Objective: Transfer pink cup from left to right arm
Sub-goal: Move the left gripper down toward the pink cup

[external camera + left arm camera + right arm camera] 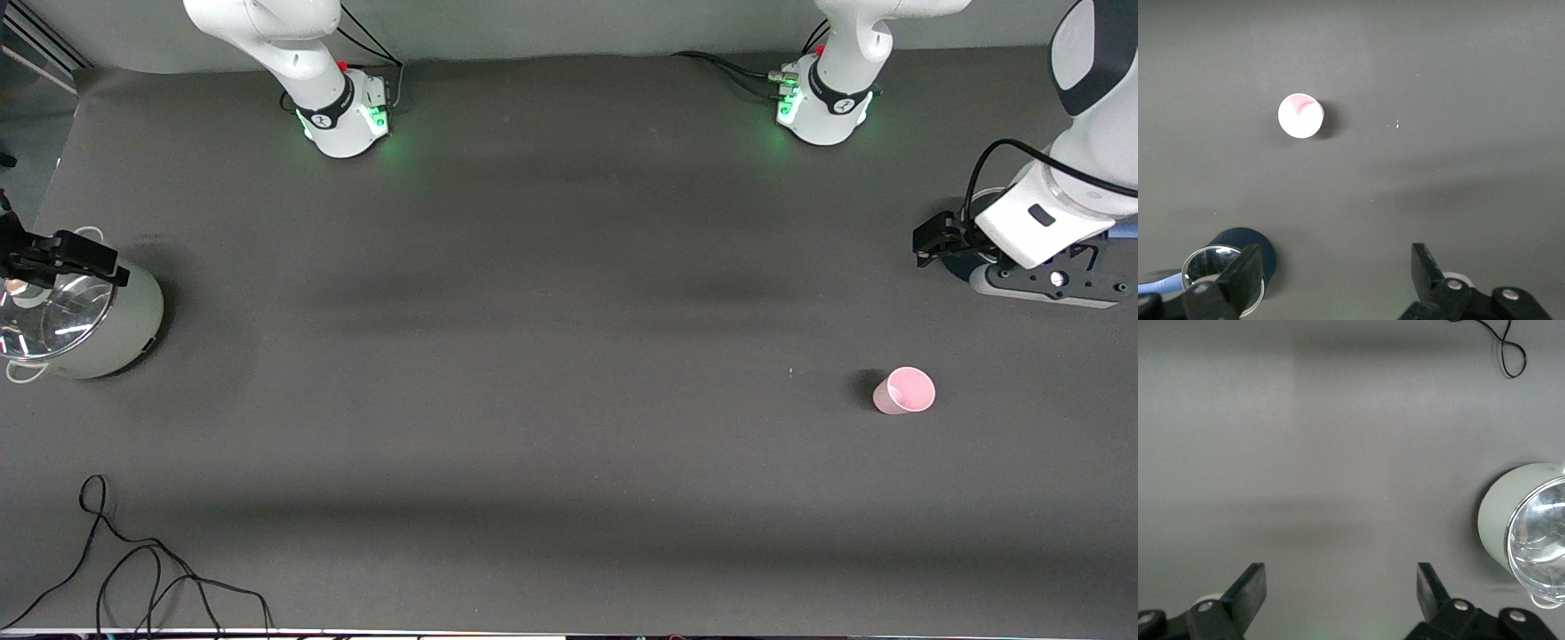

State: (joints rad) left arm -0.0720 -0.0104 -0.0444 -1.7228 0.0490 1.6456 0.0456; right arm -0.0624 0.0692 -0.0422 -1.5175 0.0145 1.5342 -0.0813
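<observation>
The pink cup [904,391] stands upright and alone on the dark table mat, toward the left arm's end. It also shows in the left wrist view [1301,115], mouth up and empty. My left gripper [1038,277] hangs over the mat at that end, apart from the cup. It is open and empty in its wrist view [1338,268]. My right gripper [11,267] is at the right arm's end, over the pot's edge. It is open and empty in its wrist view [1341,587].
A pale-green pot with a glass lid [84,320] stands at the right arm's end, also in the right wrist view [1528,523]. A dark blue pan [1238,257] stands under the left gripper. A black cable [133,569] lies at the table's near corner.
</observation>
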